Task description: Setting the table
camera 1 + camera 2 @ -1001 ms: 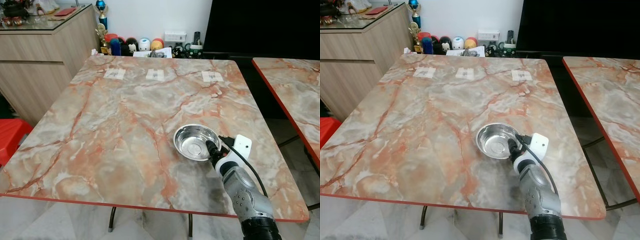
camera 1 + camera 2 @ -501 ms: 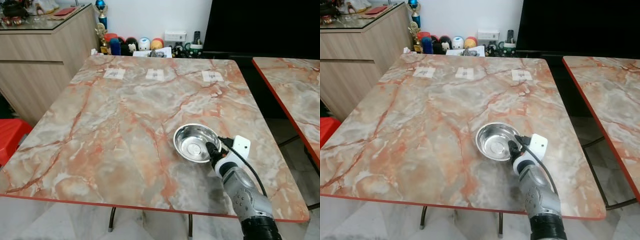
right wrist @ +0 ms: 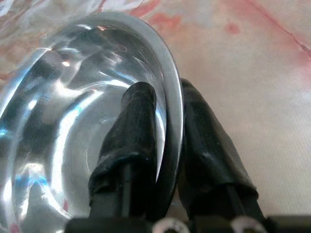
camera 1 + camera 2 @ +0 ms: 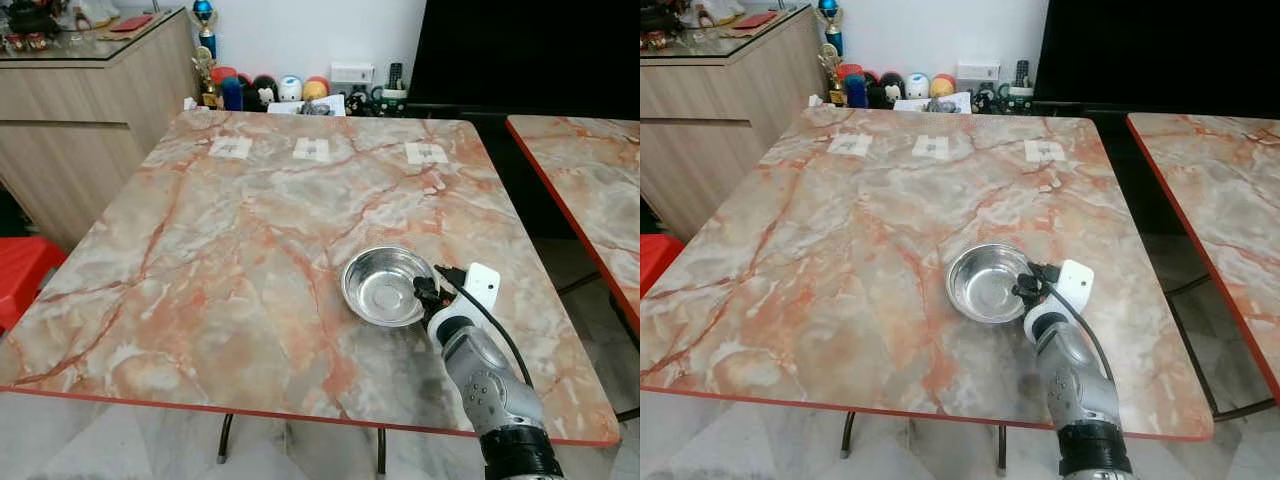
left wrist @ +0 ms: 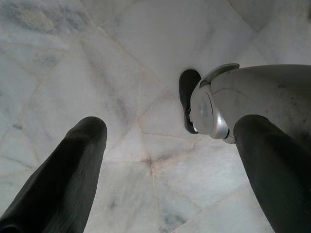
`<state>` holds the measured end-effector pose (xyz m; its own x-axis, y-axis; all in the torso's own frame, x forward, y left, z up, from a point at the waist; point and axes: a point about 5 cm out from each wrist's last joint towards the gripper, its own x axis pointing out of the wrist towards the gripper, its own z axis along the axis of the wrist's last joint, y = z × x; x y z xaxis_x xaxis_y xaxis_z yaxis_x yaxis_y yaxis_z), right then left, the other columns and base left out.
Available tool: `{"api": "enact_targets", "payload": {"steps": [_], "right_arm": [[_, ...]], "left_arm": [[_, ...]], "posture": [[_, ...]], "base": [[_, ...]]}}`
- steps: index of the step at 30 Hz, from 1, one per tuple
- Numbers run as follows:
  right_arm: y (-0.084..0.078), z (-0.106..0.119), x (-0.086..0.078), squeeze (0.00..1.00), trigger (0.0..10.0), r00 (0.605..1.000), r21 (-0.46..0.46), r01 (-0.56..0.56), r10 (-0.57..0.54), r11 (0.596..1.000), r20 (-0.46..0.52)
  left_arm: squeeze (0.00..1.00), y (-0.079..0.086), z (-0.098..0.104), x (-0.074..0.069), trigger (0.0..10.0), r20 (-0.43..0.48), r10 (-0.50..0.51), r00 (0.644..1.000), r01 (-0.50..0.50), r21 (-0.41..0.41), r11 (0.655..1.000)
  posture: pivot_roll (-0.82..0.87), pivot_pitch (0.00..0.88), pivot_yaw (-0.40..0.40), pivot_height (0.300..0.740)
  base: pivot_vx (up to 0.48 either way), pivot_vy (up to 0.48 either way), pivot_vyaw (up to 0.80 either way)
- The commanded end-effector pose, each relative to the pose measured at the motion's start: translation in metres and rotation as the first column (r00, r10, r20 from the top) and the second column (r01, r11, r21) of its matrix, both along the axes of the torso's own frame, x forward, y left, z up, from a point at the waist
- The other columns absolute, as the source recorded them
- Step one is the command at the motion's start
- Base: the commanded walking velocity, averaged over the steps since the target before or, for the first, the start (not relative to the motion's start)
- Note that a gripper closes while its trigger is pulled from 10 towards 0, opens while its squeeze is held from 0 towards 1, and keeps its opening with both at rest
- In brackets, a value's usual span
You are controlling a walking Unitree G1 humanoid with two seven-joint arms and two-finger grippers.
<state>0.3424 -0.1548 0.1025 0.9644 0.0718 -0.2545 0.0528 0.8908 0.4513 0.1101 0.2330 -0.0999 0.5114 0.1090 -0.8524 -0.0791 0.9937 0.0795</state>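
Note:
A shiny steel bowl [image 4: 380,285] is held just above the marble table [image 4: 250,230], toward its near right part. My right gripper [image 4: 425,294] is shut on the bowl's right rim, one finger [image 3: 129,141] inside the bowl and the other outside against the wall. The rim [image 3: 170,111] runs between the two fingers in the right wrist view. My left gripper [image 5: 165,160] hangs open above the pale floor, beside my own leg [image 5: 252,97].
Three paper labels [image 4: 312,148] lie along the table's far edge. A wooden cabinet [image 4: 90,90] stands at the left, a red stool [image 4: 20,270] below it. Toys and trophies [image 4: 260,88] line the back wall. A second marble table [image 4: 590,180] stands to the right.
The bowl has moved slightly left and away with my right gripper still clamped on its rim. The wrist has turned a little toward the table's middle.

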Motion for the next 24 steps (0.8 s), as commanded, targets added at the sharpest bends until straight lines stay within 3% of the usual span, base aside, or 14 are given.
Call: {"api": "enact_targets", "payload": {"steps": [1,6,12,17,18,19,20,21,22,24], "right_arm": [[-0.004,-0.006,-0.001,0.00,0.0,0.999,-0.018,0.020,-0.020,1.000,-0.035],[-0.004,-0.005,0.000,0.00,0.0,0.999,-0.012,0.034,-0.034,0.999,-0.021],[-0.012,0.005,-0.001,0.00,0.0,0.989,0.056,0.120,-0.124,0.991,0.075],[-0.021,0.032,-0.005,0.00,0.0,0.938,0.245,0.155,-0.220,0.957,0.266],[-0.021,0.035,-0.007,0.00,2.4,0.930,0.277,0.145,-0.226,0.950,0.289],[-0.020,0.038,-0.009,0.00,3.1,0.921,0.310,0.130,-0.231,0.942,0.313],[-0.020,0.038,-0.010,0.00,7.1,0.920,0.321,0.122,-0.229,0.939,0.319],[-0.019,0.038,-0.011,0.00,7.1,0.919,0.327,0.118,-0.228,0.938,0.322],[-0.018,0.038,-0.014,0.00,10.0,0.915,0.344,0.106,-0.227,0.933,0.333],[-0.017,0.038,-0.015,0.00,10.0,0.911,0.353,0.100,-0.228,0.930,0.343]], "left_arm": [[0.00,0.001,-0.002,-0.006,10.0,-0.029,-0.026,0.999,0.026,0.007,1.000],[0.00,0.000,-0.001,-0.004,10.0,-0.031,-0.047,0.998,0.047,0.017,0.999],[0.00,-0.002,-0.002,-0.003,10.0,-0.037,-0.065,0.997,0.066,0.023,0.998],[0.00,-0.002,-0.002,-0.005,10.0,-0.042,-0.074,0.996,0.076,0.030,0.997],[0.00,-0.002,-0.002,-0.006,10.0,-0.043,-0.076,0.996,0.077,0.031,0.997],[0.00,-0.002,-0.003,-0.006,10.0,-0.044,-0.077,0.996,0.078,0.032,0.996],[0.00,-0.003,-0.003,-0.006,10.0,-0.044,-0.077,0.996,0.079,0.032,0.996],[0.00,-0.003,-0.003,-0.006,10.0,-0.044,-0.078,0.996,0.080,0.033,0.996],[0.00,-0.003,-0.003,-0.006,10.0,-0.045,-0.080,0.996,0.082,0.036,0.996],[0.00,-0.004,-0.003,-0.006,10.0,-0.045,-0.082,0.996,0.084,0.040,0.996]], "posture": [[0.03,0.100,-0.005,0.740],[0.03,0.100,-0.005,0.740],[0.03,0.104,-0.005,0.740],[0.03,0.109,-0.003,0.740],[0.03,0.110,-0.001,0.740],[0.03,0.110,0.000,0.740],[0.03,0.110,0.000,0.740],[0.03,0.110,0.000,0.740],[0.02,0.111,0.001,0.740],[0.02,0.111,0.001,0.740]], "base": [[0.000,0.000,0.00],[0.000,0.000,0.00],[0.000,0.000,0.00],[0.000,0.000,0.00],[0.000,0.000,0.00],[0.000,0.000,0.00],[0.000,0.000,0.00],[0.000,0.000,0.00],[0.000,0.000,0.00],[0.000,0.000,0.00]]}}
